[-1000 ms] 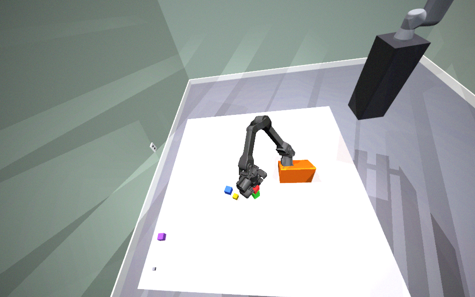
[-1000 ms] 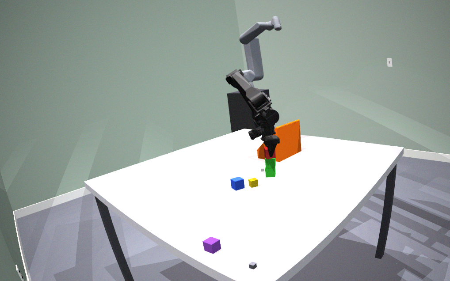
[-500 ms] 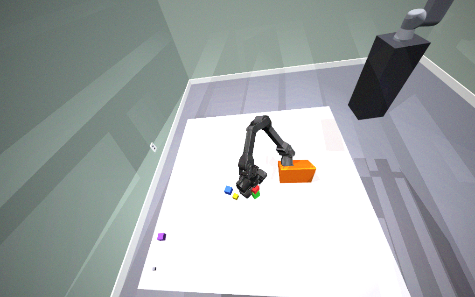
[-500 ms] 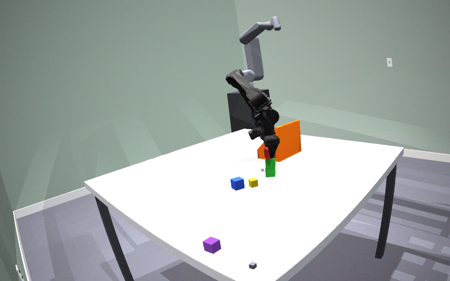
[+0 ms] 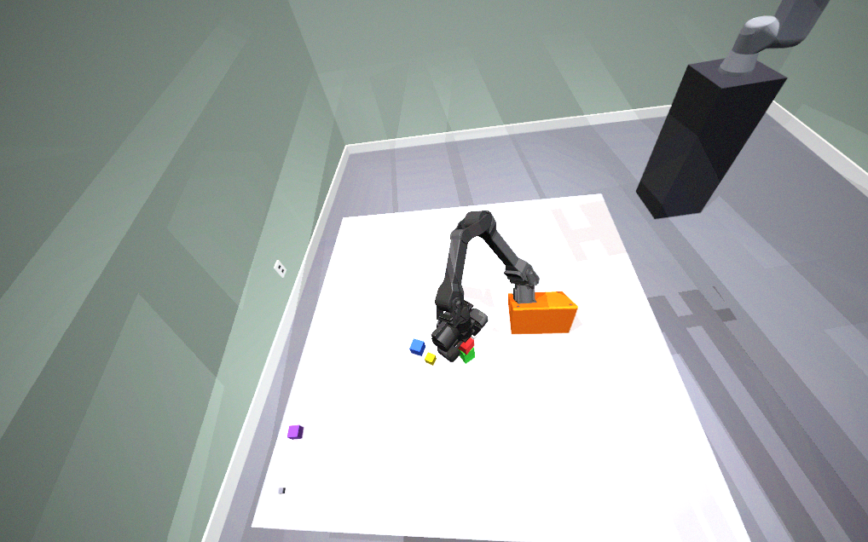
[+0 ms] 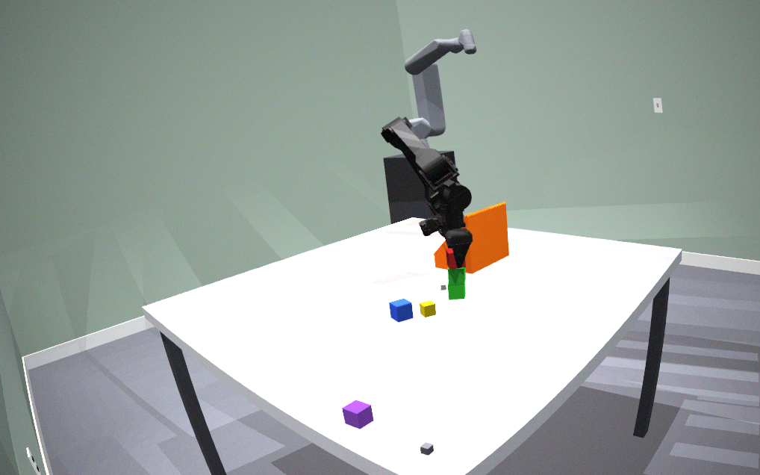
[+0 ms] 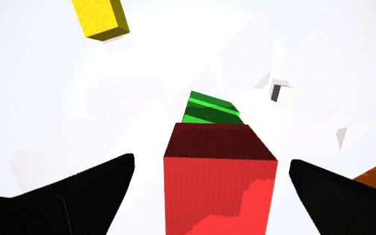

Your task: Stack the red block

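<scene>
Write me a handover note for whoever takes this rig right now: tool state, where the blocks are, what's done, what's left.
Tool: open, holding nothing; its fingers stand apart from the red block on both sides.
Red block: sits on top of the green tower, which stands upright on the table.
Nearby: yellow block and blue block beside the tower; purple block near the table's edge.
Done: block placed and released.
Left: lift the tool straight up, clear of the stack, and confirm the red block rests alone.
</scene>
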`<state>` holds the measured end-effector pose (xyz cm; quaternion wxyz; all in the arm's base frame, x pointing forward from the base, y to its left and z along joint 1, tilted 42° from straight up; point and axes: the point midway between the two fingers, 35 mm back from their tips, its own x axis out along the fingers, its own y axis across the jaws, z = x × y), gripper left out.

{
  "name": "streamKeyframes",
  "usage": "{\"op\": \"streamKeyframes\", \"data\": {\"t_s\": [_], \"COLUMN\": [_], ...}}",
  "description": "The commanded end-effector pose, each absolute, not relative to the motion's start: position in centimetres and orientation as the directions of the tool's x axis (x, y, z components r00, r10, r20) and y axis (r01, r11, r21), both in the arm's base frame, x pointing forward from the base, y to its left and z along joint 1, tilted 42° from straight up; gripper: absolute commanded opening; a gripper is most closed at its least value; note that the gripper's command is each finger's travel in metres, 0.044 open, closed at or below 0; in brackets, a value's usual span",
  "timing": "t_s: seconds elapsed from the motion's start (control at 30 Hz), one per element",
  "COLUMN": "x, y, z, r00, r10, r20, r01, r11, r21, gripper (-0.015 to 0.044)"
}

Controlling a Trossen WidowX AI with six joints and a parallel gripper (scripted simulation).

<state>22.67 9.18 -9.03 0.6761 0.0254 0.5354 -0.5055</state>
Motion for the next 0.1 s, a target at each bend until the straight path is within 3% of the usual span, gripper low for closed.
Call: {"op": "streamKeyframes", "data": {"t_s": [0.0,0.07], "x": [22.67,22.67], "y": [9.18,9.18], "z": [-9.06,-9.06], "r00": [-0.084,-0.084], "r10": [-0.656,-0.656], "r20": [-0.75,-0.75], "r01": [0.711,0.711], "r11": [0.488,0.488], "r21": [-0.506,-0.506], "gripper": [0.044,0.044]}}
